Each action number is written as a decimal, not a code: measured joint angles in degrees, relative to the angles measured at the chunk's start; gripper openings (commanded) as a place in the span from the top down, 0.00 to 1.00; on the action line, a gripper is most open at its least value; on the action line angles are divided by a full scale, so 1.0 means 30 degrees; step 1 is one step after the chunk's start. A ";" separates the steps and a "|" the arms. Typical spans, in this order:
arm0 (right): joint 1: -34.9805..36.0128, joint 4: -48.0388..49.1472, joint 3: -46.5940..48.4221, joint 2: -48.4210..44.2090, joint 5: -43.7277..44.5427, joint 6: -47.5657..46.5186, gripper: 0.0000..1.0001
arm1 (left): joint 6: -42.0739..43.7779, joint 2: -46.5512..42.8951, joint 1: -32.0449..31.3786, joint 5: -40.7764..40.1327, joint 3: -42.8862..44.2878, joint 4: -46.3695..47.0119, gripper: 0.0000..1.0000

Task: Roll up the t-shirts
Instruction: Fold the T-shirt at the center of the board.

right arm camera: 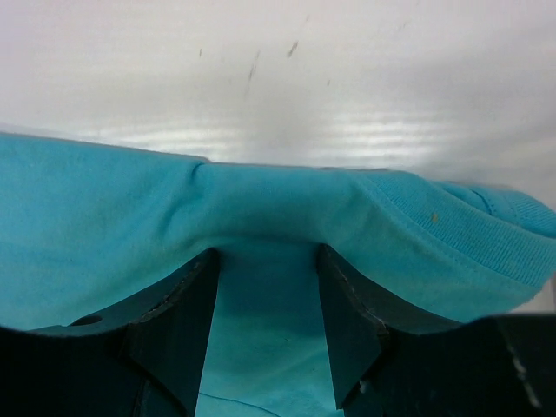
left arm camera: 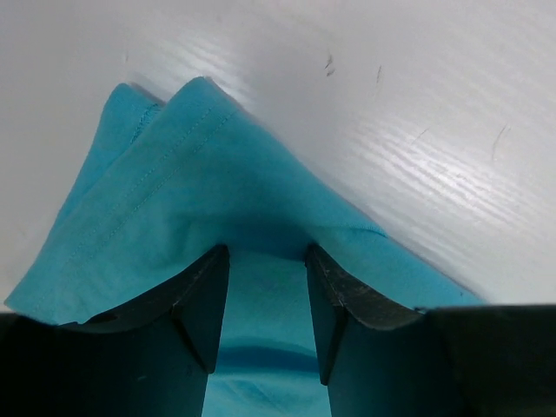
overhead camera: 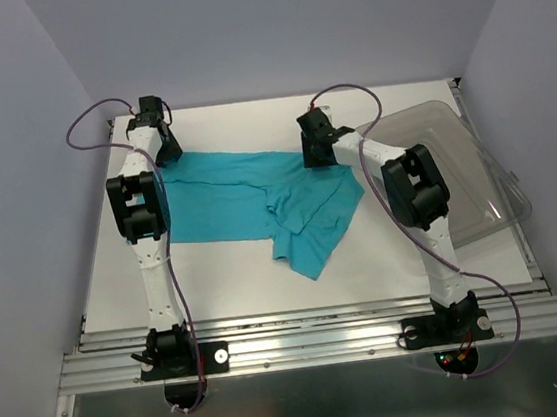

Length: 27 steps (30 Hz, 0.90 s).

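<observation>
T-shirt (overhead camera: 237, 198) on white table (overhead camera: 226, 275), lavender walls (overhead camera: 278, 27)

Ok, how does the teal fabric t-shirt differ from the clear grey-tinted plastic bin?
The teal fabric t-shirt is opaque, soft and wrinkled; the clear grey-tinted plastic bin is see-through and rigid. The t-shirt lies mid-table, the bin at the right edge. Both rest on the white table.

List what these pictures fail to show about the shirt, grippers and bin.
- Top view: the left arm covers the left end of the t-shirt.
- Top view: the right arm hides part of the clear bin.
- Left wrist view: bunched fabric hides what lies under the left gripper.
- Right wrist view: likewise under the right gripper.
</observation>
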 measured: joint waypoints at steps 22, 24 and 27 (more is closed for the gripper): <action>-0.0954 -0.0262 0.1880 0.0058 -0.1523 -0.2127 0.37 | -0.0117 -0.6426 0.0007 0.0226 -0.2849 -0.0117 0.43; -0.0772 -0.0393 0.1100 -0.1246 -0.1574 -0.2120 0.37 | -0.0233 -0.8604 0.0007 -0.0051 -0.4816 0.0452 0.44; -0.0313 -0.0313 0.0138 -0.3024 -0.1763 -0.2011 0.37 | -0.0415 -1.1322 0.0044 -0.0437 -0.7599 0.1195 0.44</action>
